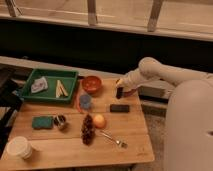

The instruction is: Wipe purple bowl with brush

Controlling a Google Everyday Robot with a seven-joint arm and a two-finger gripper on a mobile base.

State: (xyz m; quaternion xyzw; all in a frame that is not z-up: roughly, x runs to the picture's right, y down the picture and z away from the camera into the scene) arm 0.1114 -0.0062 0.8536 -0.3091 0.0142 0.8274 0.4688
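The tool (120, 84) is positioned at the far right edge of the worktop (55, 147). The purple bowl (130, 92) is at the tool's fingers. Only a dark maroon sliver of it shows to the right of the fingers (the rest is covered by the tool and wrist). Whether the tool grips the bowl's rim, or anything at its fingers touches the bowl's inside, cannot be determined. The arm (165, 75) enters from the right, forearm running leftward and slightly downward, wrist bent down over the bowl. Keep clear of the flat black block (119, 108) just in front of the bowl and the red-orange bowl (91, 84) to its left.
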